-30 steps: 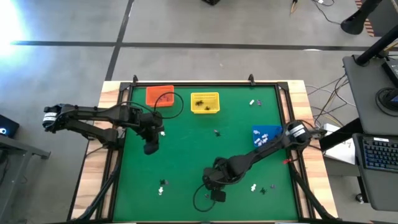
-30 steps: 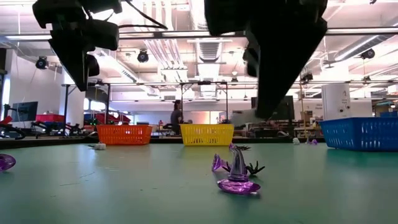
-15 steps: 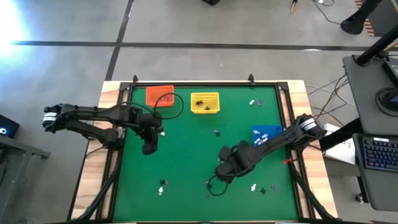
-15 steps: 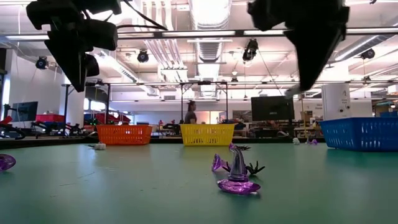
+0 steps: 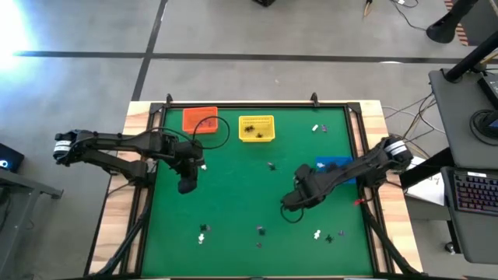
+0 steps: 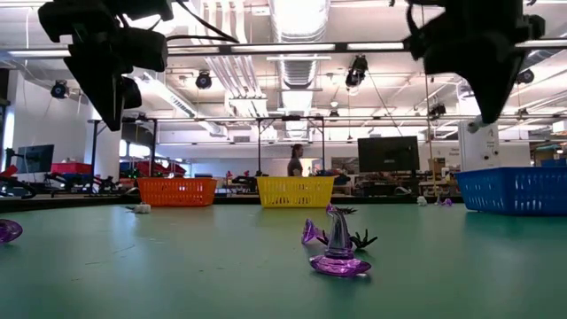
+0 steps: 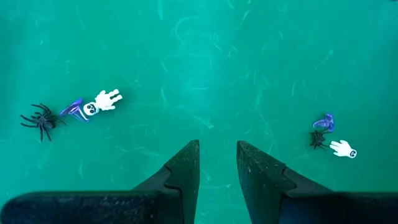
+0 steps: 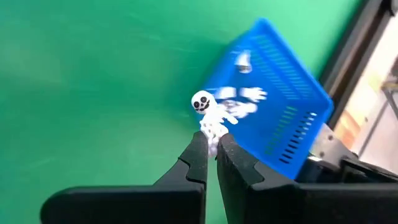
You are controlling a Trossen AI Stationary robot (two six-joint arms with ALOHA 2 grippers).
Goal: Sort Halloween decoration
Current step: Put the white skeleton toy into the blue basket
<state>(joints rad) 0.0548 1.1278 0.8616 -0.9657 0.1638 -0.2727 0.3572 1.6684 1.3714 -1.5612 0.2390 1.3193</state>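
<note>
Small Halloween decorations lie scattered on the green mat: a black spider (image 7: 40, 119), a purple hat (image 7: 74, 109) and a white skeleton (image 7: 104, 101) together, and a second little cluster (image 7: 326, 137). My left gripper (image 7: 217, 168) hangs open above bare mat at the left (image 5: 187, 185). My right gripper (image 8: 211, 146) is right of centre (image 5: 289, 204), near the blue basket (image 8: 280, 112). It is shut on a white skeleton figure (image 8: 211, 115). My right gripper pinches the white skeleton's lower end (image 8: 211, 134) between its two fingertips. The smiling head (image 8: 200, 101) sticks out beyond the fingers. The fingers slant down from above, and the figure is lifted clear of the mat.
An orange basket (image 5: 200, 119) and a yellow basket (image 5: 256, 128) stand at the far edge; the blue basket (image 5: 334, 166) holds white pieces. A purple witch hat (image 6: 339, 248) stands near the front, with more trinkets (image 5: 317, 233) along the near edge. A person walks in the room behind.
My right gripper has risen from the near centre of the mat and gone toward the right and far side, toward the blue basket, turning its wrist as it went. A small purple trinket stays on the mat where it was. My left gripper has kept still.
</note>
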